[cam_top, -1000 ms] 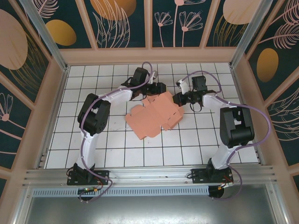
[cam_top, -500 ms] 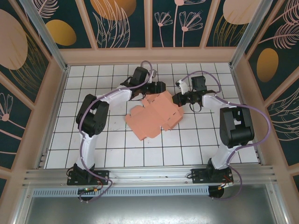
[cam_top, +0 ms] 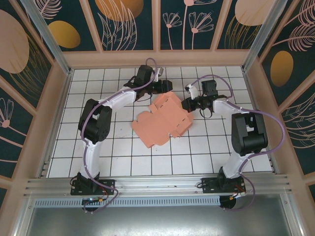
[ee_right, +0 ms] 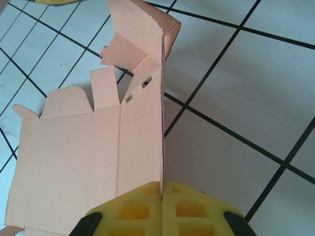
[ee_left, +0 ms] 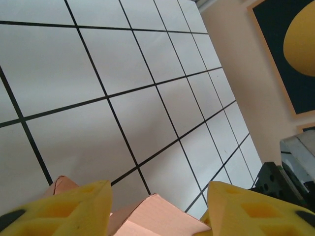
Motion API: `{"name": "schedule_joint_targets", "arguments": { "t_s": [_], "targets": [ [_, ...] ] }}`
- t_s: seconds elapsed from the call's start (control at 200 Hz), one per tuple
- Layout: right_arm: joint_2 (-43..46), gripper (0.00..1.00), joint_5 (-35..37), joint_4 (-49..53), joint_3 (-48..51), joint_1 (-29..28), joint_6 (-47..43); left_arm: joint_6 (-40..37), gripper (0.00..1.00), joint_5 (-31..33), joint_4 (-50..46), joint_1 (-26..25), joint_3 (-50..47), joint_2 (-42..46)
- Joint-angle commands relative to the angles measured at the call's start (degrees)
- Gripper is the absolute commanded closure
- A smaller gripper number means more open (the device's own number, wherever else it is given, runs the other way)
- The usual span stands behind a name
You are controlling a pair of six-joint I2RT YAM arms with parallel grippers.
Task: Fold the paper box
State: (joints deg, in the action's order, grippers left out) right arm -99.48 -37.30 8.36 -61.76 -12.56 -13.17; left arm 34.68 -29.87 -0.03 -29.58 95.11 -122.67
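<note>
R gripper (ee_right: 162, 196) clamped on paper box (ee_right: 74, 157) edge; L gripper (ee_left: 158, 196) apart, far flap

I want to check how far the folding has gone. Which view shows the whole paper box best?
The top external view: nearly the whole paper box lies there, mostly flat. The right wrist view gives one raised wall and tabs close up, pinched by the right gripper. The left wrist view gives a corner.
</note>
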Motion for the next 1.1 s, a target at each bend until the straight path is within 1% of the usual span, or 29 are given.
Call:
{"name": "schedule_joint_targets", "arguments": {
  "t_s": [0.0, 0.125, 0.38, 0.5, 0.596, 0.696, 0.801, 0.856, 0.981, 1.096],
  "targets": [
    [-0.05, 1.00, -0.31, -0.18, -1.39, -0.54, 0.25, -0.84, 0.49, -2.66, 0.25, -0.13, -1.86, 1.24],
    [-0.22, 1.00, -0.67, -0.21, -1.49, -0.54, 0.29, -0.81, 0.50, -4.86, 0.72, -0.36, -4.39, 2.03],
    [-1.05, 1.00, -1.53, -0.87, -1.94, -0.69, 0.82, -0.67, 0.49, -6.02, 1.43, -1.76, -6.88, 4.27],
    [-1.58, 1.00, -1.09, -0.74, -2.23, -1.14, 0.65, 0.21, 0.49, -5.84, 0.83, -3.07, -5.20, 2.92],
    [-1.33, 1.00, -0.85, -0.80, -2.10, -1.39, 0.48, 0.22, 0.47, -4.03, 0.21, -3.30, -4.72, 2.38],
    [-0.56, 1.00, -0.50, -0.89, -1.65, -1.33, 0.17, -0.89, 0.42, 0.18, -1.59, -3.29, -4.77, 3.17],
    [0.18, 1.00, 0.06, -0.03, -1.44, -1.18, -0.25, -2.89, 0.30, 4.25, -4.96, -2.65, -5.77, 5.08],
    [0.77, 1.00, 0.36, 0.08, -1.11, -1.18, -0.45, -3.08, 0.27, 6.29, -5.06, -1.74, -8.20, 6.94],
    [1.83, 1.00, 0.63, 0.28, -0.32, -1.17, -0.89, -1.03, 0.22, 6.42, -0.36, 0.50, -14.87, 10.73],
    [1.95, 1.00, 0.82, 0.40, -0.21, -1.16, -0.91, -0.98, 0.19, 5.91, -0.41, 0.70, -13.62, 10.23]
  ]
}}
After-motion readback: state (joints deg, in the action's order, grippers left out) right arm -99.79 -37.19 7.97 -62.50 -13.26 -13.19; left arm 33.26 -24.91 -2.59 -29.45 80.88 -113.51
